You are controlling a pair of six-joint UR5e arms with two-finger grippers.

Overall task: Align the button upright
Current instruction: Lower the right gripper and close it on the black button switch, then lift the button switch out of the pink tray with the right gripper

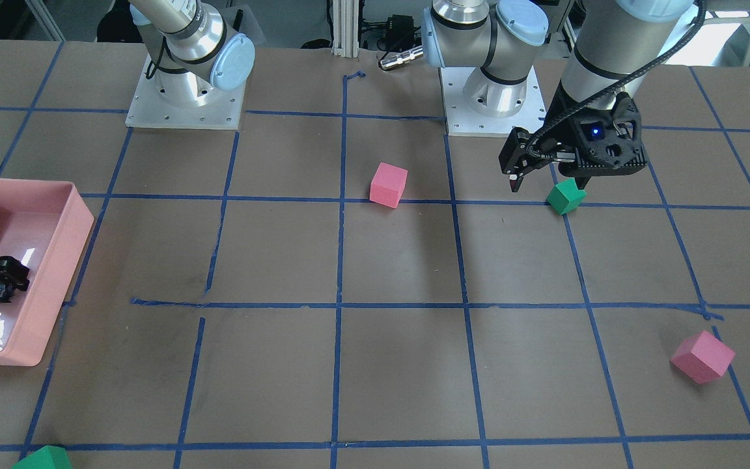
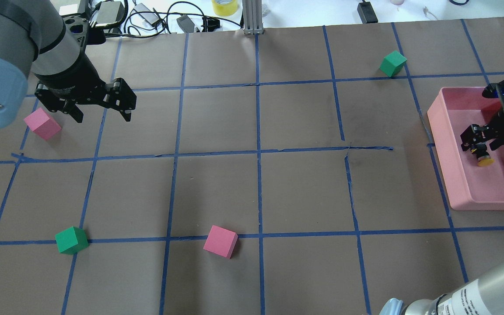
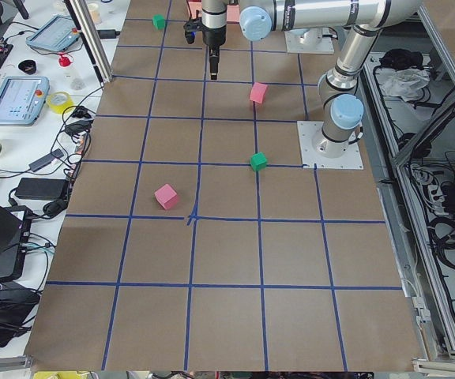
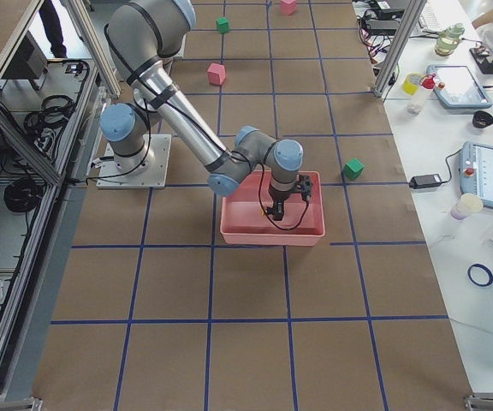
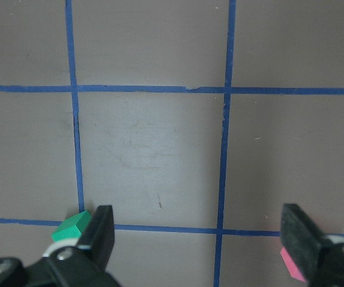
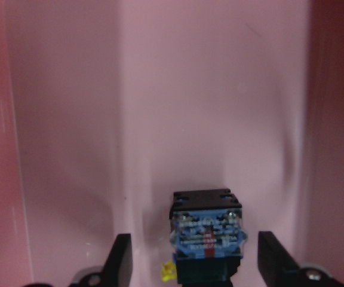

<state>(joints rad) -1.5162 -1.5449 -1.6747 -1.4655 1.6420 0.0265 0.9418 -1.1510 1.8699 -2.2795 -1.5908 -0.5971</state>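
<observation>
The button point(image 6: 208, 239) is inside the pink tray point(image 2: 453, 192). In the right wrist view its blue-grey contact block faces the camera and a bit of yellow cap shows at its lower left. From overhead, the yellow cap point(image 2: 485, 162) points toward the tray's near side, so the button is not upright. My right gripper point(image 6: 196, 260) is open with a finger on each side of the button, and a gap shows on both sides. It also shows in the overhead view point(image 2: 479, 142). My left gripper point(image 2: 103, 116) is open and empty above the table.
From overhead, pink foam cubes sit at the left point(image 2: 42, 124) and near middle point(image 2: 220, 241), and green cubes at the near left point(image 2: 71, 240) and far right point(image 2: 393, 64). The left wrist view shows a green cube point(image 5: 70, 226) beside one finger. The tray walls enclose my right gripper.
</observation>
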